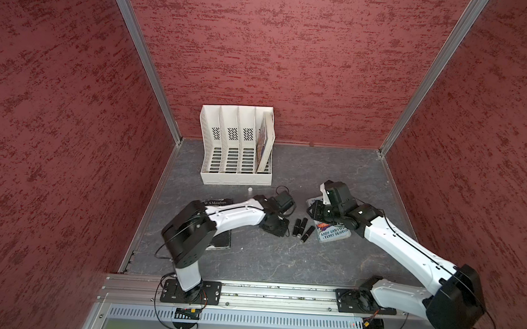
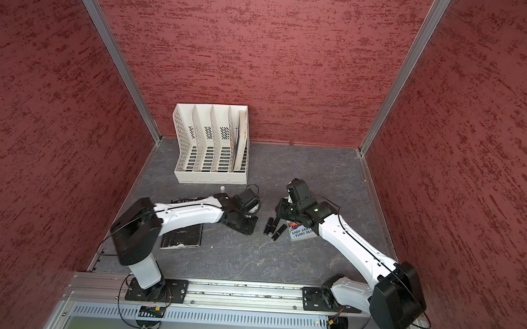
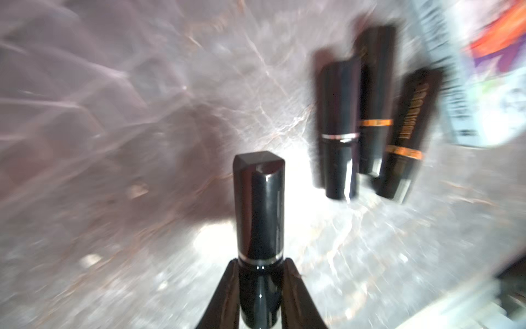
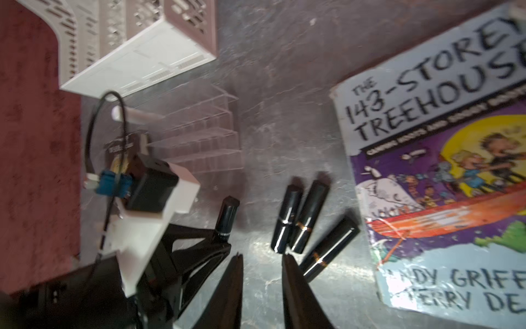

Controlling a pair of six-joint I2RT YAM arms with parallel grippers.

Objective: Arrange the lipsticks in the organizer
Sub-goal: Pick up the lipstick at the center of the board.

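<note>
The grey worktop (image 1: 282, 259) carries a white rack (image 1: 237, 145), a picture book (image 4: 441, 171) and, just beside the rack, the clear organizer (image 4: 205, 136), with a white lipstick (image 1: 250, 189) upright, seemingly in its back row. The left pincer (image 3: 260, 262) is clamped on the base of a black lipstick (image 3: 260, 205). The right pincer (image 4: 262, 256) stands narrowly parted and empty, near three black lipsticks (image 4: 310, 216) lying beside the book

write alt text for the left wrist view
The left gripper is shut on a glossy black lipstick, which juts out over the grey marbled table. Three more black lipsticks lie side by side beyond it, beside a colourful book. The picture is blurred.
</note>
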